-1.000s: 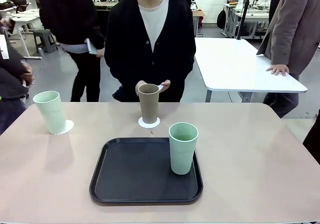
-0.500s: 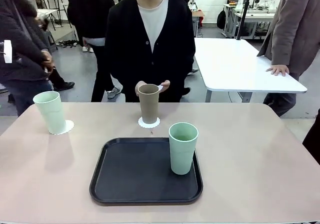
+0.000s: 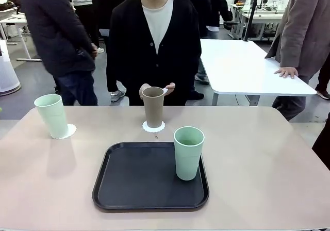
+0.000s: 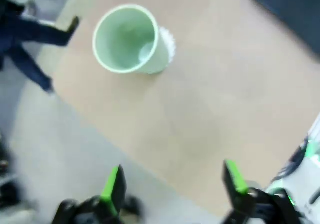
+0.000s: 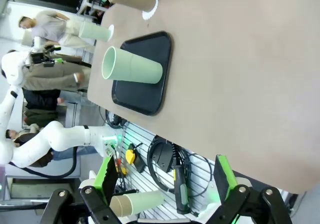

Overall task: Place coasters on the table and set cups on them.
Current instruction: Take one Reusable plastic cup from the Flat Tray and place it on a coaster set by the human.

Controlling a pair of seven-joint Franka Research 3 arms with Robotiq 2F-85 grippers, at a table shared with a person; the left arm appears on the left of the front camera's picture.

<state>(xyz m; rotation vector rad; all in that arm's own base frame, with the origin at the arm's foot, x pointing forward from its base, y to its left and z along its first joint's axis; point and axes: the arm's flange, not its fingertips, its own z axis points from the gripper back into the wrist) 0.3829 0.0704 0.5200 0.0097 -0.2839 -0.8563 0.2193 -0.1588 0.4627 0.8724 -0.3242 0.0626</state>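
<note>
On the beige table (image 3: pixel 268 164), a mint green cup (image 3: pixel 51 115) stands on a white coaster (image 3: pixel 67 132) at the far left. At the far middle a tan cup (image 3: pixel 153 106) stands on a second coaster (image 3: pixel 153 127). Another mint cup (image 3: pixel 188 152) stands on the black tray (image 3: pixel 134 182). The person's hands (image 3: pixel 170 88) hold a small white disc behind the tan cup. My left gripper (image 4: pixel 173 181) hangs open above the table's edge, short of the left mint cup (image 4: pixel 127 40). My right gripper (image 5: pixel 165 174) is open off the table's edge, well away from the tray cup (image 5: pixel 132 66).
A white table (image 3: pixel 247 68) stands at the back right with a bystander's hand (image 3: pixel 286 72) on it. Other people stand behind the far left of the table. Cables and a paper cup (image 5: pixel 135 202) lie under the table's near edge in the right wrist view.
People in the background have walked across behind the table. The cups, coasters, tray and the person's hands have not moved.
</note>
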